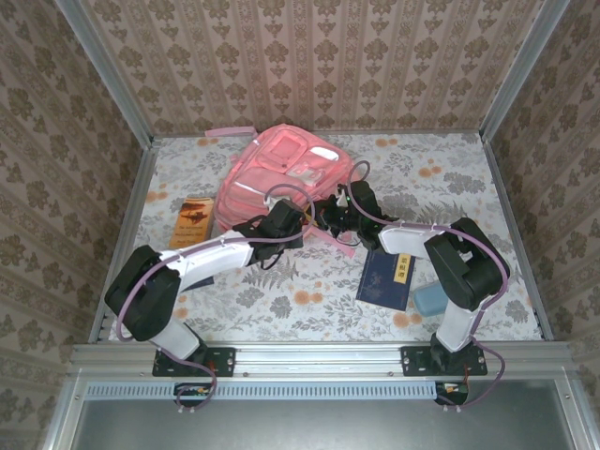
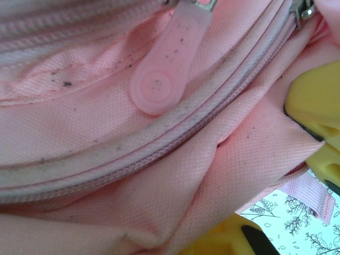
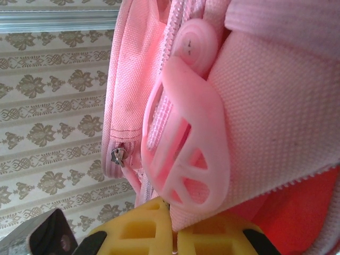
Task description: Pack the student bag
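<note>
The student bag (image 1: 281,169) lies at the far centre of the table (image 1: 309,295), front face up, with one pink strap (image 1: 230,131) trailing off its far left corner. Both arms reach in to the bag's near edge.

Left gripper (image 1: 281,223): positioned at the near left part of the bag. In the left wrist view, its yellow fingers (image 2: 319,111) stand apart, one at the right edge and one at the bottom. A fold of pink bag fabric lies across the space between them and hides the tips. It cannot be determined whether the fabric is clamped. A flat translucent zipper tab (image 2: 159,79) rests on the fabric above a curved zipper track. A short pink webbing loop (image 2: 313,197) hangs at the lower right over the patterned table cover.

Right gripper (image 3: 172,212): positioned at the near right part of the bag, just beside the left gripper. Its jaws are drawn almost together. The lower end of a large rubber zipper pull (image 3: 186,159) with cut-out openings sits at the fingertips and appears pinched there. A small metal slider (image 3: 118,155) shows to the left of the pull.

Other items on the table:
- A dark blue book (image 1: 384,277) lies near and right of the bag.
- A teal pencil case (image 1: 433,299) lies just right of that book.
- An orange book (image 1: 192,221) lies left of the bag.
</note>
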`<state>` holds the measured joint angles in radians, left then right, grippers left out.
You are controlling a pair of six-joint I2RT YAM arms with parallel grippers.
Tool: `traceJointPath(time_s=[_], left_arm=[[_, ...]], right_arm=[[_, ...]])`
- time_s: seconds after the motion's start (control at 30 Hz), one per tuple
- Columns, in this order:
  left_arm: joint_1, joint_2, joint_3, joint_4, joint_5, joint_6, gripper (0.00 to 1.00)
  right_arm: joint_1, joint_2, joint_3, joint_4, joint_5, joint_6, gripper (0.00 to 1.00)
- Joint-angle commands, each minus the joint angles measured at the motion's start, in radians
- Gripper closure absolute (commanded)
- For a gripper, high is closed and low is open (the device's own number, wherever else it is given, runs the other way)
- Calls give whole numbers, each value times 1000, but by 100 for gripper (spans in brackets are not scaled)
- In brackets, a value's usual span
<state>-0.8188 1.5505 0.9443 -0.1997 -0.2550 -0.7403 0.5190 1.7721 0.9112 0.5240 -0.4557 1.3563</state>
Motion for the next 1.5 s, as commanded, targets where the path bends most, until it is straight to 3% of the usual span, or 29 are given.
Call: traceJointPath(time_s=[0.0, 0.33, 0.47, 0.53, 0.7, 0.83, 1.0, 1.2, 1.47], left_arm=[[10, -64, -17, -37, -61, 34, 100], [81, -173, -141, -112, -115, 35, 100], [102, -181, -156, -40, -58, 91, 100], [101, -181, -156, 27, 22, 135, 100], [91, -172, -142, 151, 184, 229, 100], [69, -166, -126, 189, 259, 287, 100], [45, -146, -116, 231, 329, 322, 100], [24, -114, -97, 238, 339, 342, 100], [15, -121, -102, 232, 328, 360, 100]], right_arm=[[-8, -50, 32, -29, 24, -53, 94], [-108, -75, -37, -80, 93, -103, 95], [-116, -81, -26, -105, 85, -121, 92], [-114, -84, -24, -102, 57, -113, 85], [-99, -143, -54, -204, 53, -98, 52], [-81, -232, -72, -378, 113, -121, 44], [-33, -300, -59, -508, 174, -93, 43], [33, -252, -9, -476, 162, 13, 44], [35, -164, 59, -469, 173, 52, 59]])
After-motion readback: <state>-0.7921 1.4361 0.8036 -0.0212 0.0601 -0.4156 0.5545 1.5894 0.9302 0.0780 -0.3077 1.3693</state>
